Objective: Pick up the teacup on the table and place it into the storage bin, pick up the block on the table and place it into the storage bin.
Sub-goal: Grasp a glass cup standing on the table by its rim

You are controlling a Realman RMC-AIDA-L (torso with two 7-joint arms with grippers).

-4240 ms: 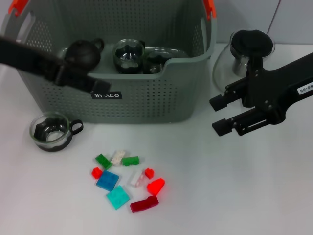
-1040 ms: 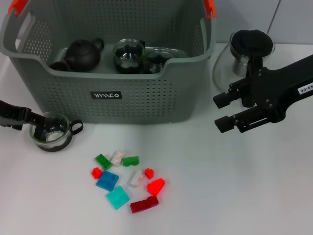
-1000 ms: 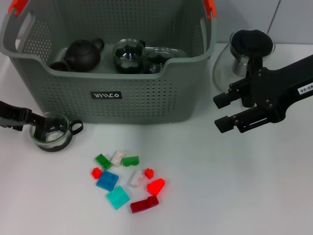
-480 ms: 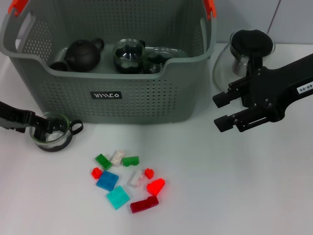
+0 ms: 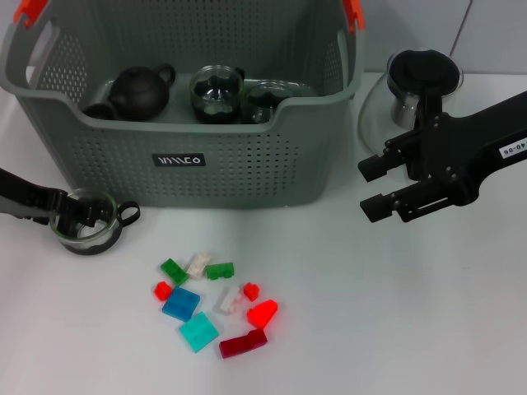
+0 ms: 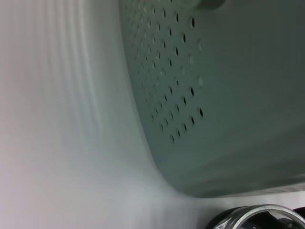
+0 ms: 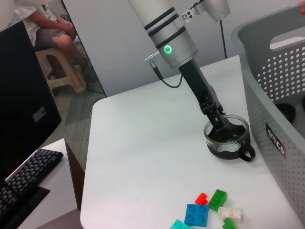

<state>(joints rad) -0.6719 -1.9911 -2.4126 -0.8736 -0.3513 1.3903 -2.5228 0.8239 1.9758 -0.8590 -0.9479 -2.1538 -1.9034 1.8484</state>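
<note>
Down at the table's (image 5: pixel 395 313) left, just in front of the storage bin (image 5: pixel 247 164): left gripper (image 5: pixel 72 212) low at the rim of the teacup (image 5: pixel 103 232), reaching in from the left edge. Meets the glass at the side away from the handle, seemingly with one tip dipped inside the cup. Cannot tell whether clamped on the wall or only straddling it. From the right wrist view, much the same: arm slanting down, tip in the cup's mouth.

Teacup upright, flat on the table, close to the bin's front wall but apart from it. Not yet lifted, so not yet in the bin.

Right gripper (image 5: pixel 366 192) off to the bin's right, in the air before a glass teapot (image 5: pixel 420 82), jaws spread and holding nothing. Looks idle for now.

Blocks (image 5: pixel 214 300) scattered in a loose cluster on the table, in front of the bin and right of the cup: green, red, blue, teal and pale pieces, none touched.

Inside the bin: a dark teapot (image 5: pixel 140 90) and some glass cups (image 5: pixel 218 92) along the back.

By judgement, early in the task. Grasp on the cup in hand; lift, carry over the wall and release all to come. Block half not begun
</note>
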